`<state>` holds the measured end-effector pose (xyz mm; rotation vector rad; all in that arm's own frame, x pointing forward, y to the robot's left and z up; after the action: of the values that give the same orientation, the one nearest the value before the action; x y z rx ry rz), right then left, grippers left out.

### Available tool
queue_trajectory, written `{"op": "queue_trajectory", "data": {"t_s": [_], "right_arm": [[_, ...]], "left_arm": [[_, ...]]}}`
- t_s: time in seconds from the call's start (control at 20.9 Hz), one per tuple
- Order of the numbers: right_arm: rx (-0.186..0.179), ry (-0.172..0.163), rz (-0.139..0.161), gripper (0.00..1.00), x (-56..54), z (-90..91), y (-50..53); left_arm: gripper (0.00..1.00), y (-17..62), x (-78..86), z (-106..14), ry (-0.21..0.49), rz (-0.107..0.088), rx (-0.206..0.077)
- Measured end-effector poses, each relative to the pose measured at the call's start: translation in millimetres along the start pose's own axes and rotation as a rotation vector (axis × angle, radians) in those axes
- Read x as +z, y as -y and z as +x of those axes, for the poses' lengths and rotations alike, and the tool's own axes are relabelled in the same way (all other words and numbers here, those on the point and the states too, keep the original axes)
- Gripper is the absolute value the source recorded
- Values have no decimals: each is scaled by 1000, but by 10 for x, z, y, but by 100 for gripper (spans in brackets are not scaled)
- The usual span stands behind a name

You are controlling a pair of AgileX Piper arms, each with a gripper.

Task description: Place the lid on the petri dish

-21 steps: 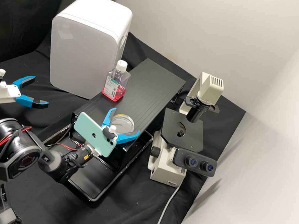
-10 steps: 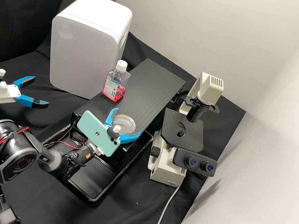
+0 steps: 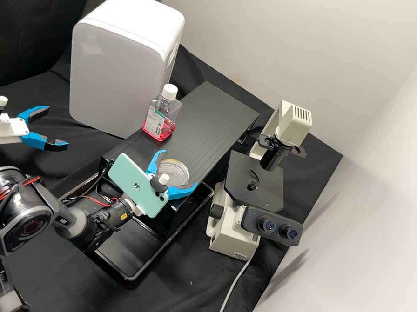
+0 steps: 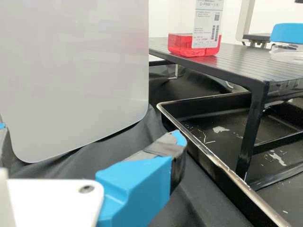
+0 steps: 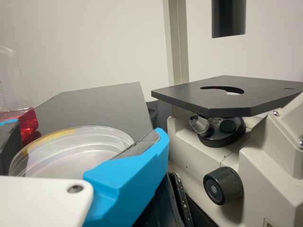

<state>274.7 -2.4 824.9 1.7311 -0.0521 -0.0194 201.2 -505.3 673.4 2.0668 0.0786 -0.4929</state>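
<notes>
- Petri dish (image 3: 173,171): clear, round and shallow, with a yellowish streak along one side of its rim. It's at the near end of the black ribbed platform (image 3: 211,118).
- Right gripper (image 3: 176,169) has it: blue fingers spread wide, one on each side, clamped on the rim.
- Left gripper (image 3: 57,126) hangs well apart over the black cloth beside the white box (image 3: 119,63), jaws apart.
- Room to move: the platform's near edge is just beside the dish, with the black tray (image 3: 130,272) below. A pink-filled bottle (image 3: 161,115) stands farther back, open ribbed top alongside. The microscope (image 3: 255,195) is near.

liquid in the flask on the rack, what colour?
Red, in the flask; left wrist view shows it best.
</notes>
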Motion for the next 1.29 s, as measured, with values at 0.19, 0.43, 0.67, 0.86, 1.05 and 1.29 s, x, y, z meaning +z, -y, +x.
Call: {"op": "queue_trajectory", "data": {"t_s": [0.19, 0.43, 0.67, 0.86, 1.05, 1.29], "right_arm": [[-20, -13, -48, 100, -41, 8, 54], [-26, -5, -73, 100, -34, 8, 60], [-26, -5, -80, 100, -34, 8, 60], [-26, -5, -80, 100, -34, 8, 60], [-26, -5, -80, 100, -34, 8, 60], [-18, -4, -80, 100, -39, -56, 35]], "left_arm": [[100, -6, -18, 4, -9, -2, 2], [100, -6, -17, 4, -9, -2, 2], [100, -6, -17, 4, -9, -2, 2], [100, -6, -18, 4, -9, -2, 2], [100, -9, -17, 8, -10, -4, 4], [100, -10, -21, 9, -12, -4, 5]]}}
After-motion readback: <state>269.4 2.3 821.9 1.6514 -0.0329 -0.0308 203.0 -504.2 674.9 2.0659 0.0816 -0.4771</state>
